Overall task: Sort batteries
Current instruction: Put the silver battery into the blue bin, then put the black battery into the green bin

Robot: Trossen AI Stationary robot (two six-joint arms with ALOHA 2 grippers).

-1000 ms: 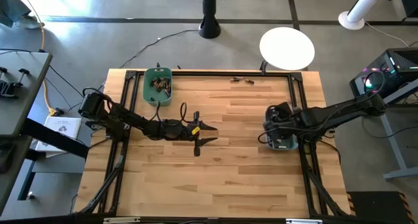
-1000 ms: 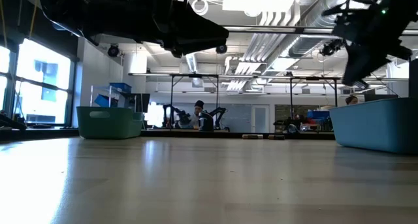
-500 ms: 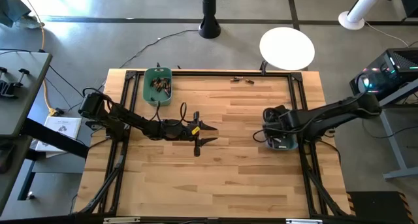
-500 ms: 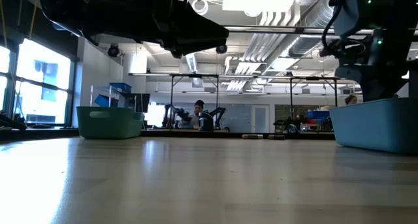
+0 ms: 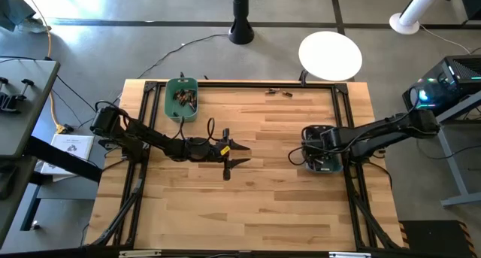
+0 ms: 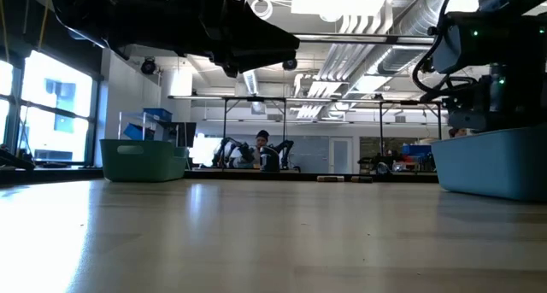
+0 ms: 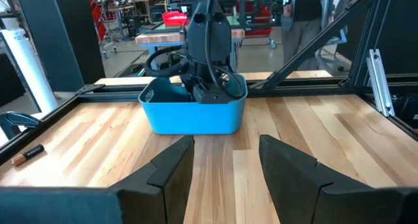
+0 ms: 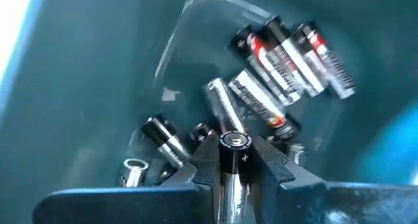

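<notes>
Right gripper [image 8: 232, 160] lower now, battery [image 8: 233, 164] (label unreadable) between fingers; blue bin [image 7: 192, 115].

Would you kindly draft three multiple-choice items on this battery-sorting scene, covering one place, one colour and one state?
1. Where is the right gripper?
A. Inside the blue bin
B. Over the green bin
C. At the table's middle

2. What colour is the bin holding the copper-brown batteries?
A. Red
B. Green
C. White

3. What is the left gripper doing?
A. Clamping a battery
B. Gripping a bin's rim
C. Open and holding nothing

Answers:
1. A, since the right wrist view looks down into blue walls with silvery batteries lying on the bottom.
2. B, as the high view shows them in the green bin at the table's far left.
3. C, as its fingers stand apart with bare wood between them. The right gripper, by contrast, is shut on a battery held upright.
</notes>
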